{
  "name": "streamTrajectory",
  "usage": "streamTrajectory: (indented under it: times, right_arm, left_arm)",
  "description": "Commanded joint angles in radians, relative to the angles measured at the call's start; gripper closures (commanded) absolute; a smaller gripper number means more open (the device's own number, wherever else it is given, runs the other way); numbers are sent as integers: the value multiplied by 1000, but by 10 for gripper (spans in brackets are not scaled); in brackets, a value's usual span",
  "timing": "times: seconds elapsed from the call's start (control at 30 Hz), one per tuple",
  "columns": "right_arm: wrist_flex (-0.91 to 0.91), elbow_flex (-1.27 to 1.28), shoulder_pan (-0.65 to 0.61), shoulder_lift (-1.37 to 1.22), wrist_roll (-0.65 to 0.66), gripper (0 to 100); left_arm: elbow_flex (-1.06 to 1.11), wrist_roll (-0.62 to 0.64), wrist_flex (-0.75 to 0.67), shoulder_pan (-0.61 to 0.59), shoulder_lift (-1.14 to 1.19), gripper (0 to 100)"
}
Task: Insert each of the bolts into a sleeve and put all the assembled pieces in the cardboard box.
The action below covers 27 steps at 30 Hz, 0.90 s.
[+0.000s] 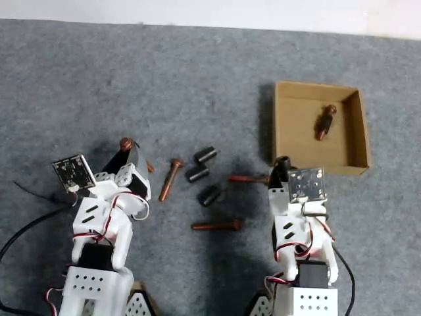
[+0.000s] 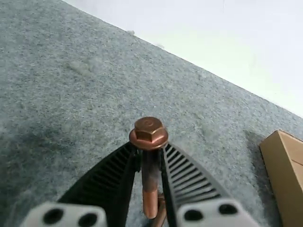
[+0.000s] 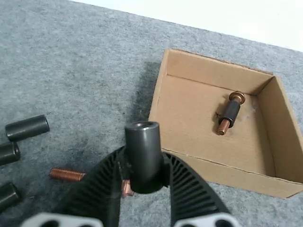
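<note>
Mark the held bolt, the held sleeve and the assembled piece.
held bolt [image 2: 148, 134]: left wrist view, hex head.
held sleeve [image 3: 144, 156]: right wrist view, side wall.
assembled piece [image 3: 230, 111]: right wrist view, its dark middle.

A grey, felt-like carpet [image 1: 164, 85] is covering the whole working surface, its nap looking coarse and faintly mottled; a plain white band [image 1: 263, 12] is running along the carpet's far edge, meeting it in a straight, slightly slanting line; light is falling evenly across the carpet, leaving only soft, blurred shadows on it; a few pale specks of lint [image 2: 130, 32] are lying on the carpet just beside that far edge.
</note>
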State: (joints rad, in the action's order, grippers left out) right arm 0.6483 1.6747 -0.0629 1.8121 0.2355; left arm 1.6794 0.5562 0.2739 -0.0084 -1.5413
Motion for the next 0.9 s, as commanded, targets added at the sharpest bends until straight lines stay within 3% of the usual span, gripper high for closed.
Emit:
streamTrajectory:
  times: [0.0, 0.87]
  right_arm:
    - [-12, 134, 7, 13, -8, 988]
    - [18, 134, 7, 12, -6, 988]
  left_arm:
    - [25, -3, 0, -7, 7, 993]
    - [25, -3, 2, -7, 7, 993]
